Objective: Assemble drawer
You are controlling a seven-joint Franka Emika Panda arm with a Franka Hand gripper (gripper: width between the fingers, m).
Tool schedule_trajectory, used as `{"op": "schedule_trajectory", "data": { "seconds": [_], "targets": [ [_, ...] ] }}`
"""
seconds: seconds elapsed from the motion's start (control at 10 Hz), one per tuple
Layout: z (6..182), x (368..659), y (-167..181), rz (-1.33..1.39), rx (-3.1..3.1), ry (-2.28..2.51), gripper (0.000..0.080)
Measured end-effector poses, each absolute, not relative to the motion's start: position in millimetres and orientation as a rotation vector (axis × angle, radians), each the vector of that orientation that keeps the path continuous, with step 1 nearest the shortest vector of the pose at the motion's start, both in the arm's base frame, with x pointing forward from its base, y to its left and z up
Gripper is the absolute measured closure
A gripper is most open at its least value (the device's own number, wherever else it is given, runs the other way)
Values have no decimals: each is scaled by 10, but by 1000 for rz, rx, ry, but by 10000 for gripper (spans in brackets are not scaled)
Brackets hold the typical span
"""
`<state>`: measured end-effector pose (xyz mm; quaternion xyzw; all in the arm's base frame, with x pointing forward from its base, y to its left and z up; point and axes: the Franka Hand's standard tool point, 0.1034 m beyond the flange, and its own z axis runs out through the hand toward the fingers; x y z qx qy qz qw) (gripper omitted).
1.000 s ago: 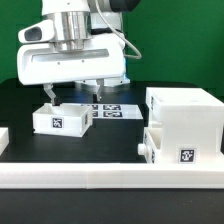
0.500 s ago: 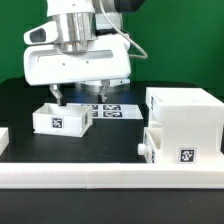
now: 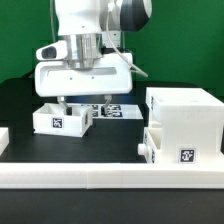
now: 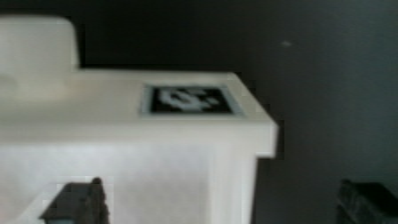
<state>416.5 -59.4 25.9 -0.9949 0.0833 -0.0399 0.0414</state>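
A small white open-top tray (image 3: 62, 119) with a black-and-white tag sits on the black table at the exterior view's left. My gripper (image 3: 83, 101) hangs just above its far right part, jaws open and empty. One fingertip (image 3: 62, 100) is over the tray and the other is beyond its right wall. In the wrist view the tray (image 4: 125, 150) and its tag (image 4: 187, 100) take up the left and middle of the frame. The big cube casing (image 3: 185, 112) stands at the right, with the second tray (image 3: 170, 148) in its left side.
The long low white rail (image 3: 100, 178) runs along the front edge. The marker board (image 3: 112, 110) lies flat behind the left tray, partly hidden by my gripper. A small white piece (image 3: 3, 137) shows at the far left edge.
My gripper has moved toward the exterior view's right and a little lower over the left tray, staying open. The trays and the casing have not moved.
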Motion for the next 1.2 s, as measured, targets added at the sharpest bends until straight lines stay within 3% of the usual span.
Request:
{"op": "schedule_trajectory", "data": {
  "seconds": [0.4, 0.6, 1.2],
  "targets": [
    [244, 4154, -584, -120, -3047, 244, 151],
    [125, 4086, -571, -114, -3048, 249, 151],
    [50, 4050, -542, -116, -3053, 213, 151]
  ]
}}
